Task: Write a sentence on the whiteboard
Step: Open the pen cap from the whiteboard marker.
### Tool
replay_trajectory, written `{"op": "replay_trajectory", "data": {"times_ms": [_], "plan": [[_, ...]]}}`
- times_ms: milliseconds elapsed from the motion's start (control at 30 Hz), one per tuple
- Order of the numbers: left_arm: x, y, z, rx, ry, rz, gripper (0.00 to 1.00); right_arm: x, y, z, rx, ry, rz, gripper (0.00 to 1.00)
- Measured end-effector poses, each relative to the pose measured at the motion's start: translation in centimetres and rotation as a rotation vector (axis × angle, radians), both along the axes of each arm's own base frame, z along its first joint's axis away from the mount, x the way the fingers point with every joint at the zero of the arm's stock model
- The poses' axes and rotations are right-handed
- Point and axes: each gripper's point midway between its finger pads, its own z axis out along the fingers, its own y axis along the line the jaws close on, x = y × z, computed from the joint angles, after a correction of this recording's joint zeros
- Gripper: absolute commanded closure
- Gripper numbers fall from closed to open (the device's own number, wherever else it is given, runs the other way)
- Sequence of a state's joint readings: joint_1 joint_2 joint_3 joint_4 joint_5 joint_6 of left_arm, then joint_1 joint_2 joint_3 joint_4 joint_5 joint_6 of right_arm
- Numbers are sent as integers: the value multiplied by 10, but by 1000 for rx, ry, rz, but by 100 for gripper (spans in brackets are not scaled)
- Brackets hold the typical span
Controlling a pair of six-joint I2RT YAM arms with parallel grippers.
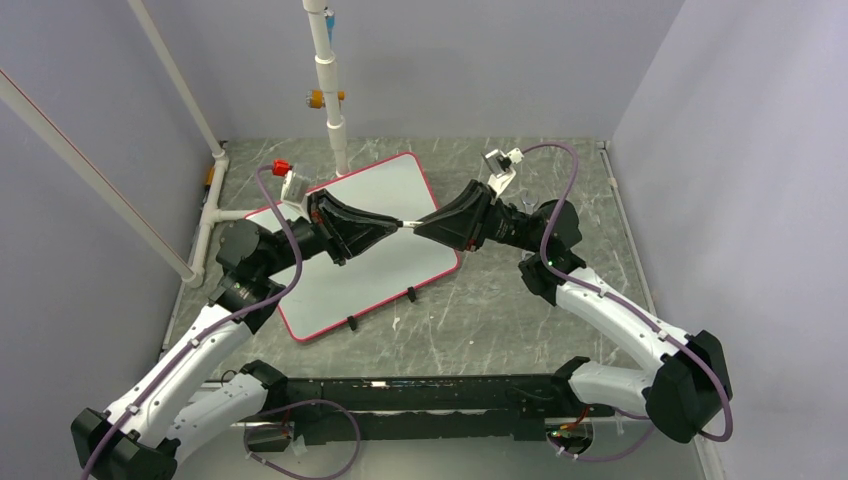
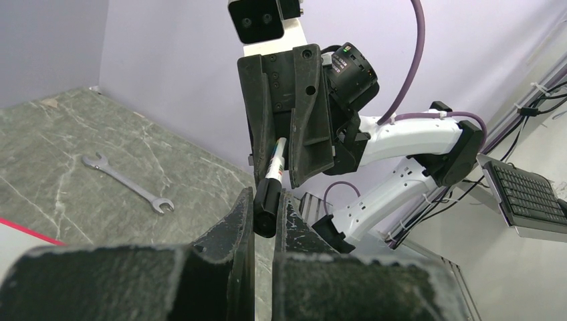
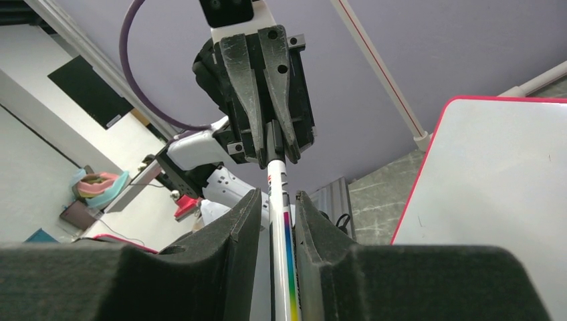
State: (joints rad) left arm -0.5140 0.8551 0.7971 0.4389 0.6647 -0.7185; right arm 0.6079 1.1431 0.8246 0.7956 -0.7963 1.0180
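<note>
Overhead above whiteboard (image 1: 372, 282); opposed wrist close-ups

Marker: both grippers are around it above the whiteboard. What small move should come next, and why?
Probably shut the right gripper, then draw the two grippers straight apart to uncap it. The left gripper is shut on the black cap, the right gripper still part open around the marker's white barrel, and the whiteboard shows no writing.

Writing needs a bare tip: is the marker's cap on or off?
On: the black cap, in the left gripper, meets the white barrel in the right gripper; no tip shows.
</note>
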Motion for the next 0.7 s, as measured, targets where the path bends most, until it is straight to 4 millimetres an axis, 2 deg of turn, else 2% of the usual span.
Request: {"op": "replay_trajectory", "data": {"times_ms": [267, 500, 700], "plan": [[0, 0, 0, 0, -1, 1, 100, 3, 2, -1, -3, 3, -1, 74], [1, 0, 1, -2, -3, 2, 100, 3, 3, -1, -4, 3, 1, 81], [1, 1, -2, 0, -1, 6, 100, 3, 4, -1, -5, 4, 4, 79]]}}
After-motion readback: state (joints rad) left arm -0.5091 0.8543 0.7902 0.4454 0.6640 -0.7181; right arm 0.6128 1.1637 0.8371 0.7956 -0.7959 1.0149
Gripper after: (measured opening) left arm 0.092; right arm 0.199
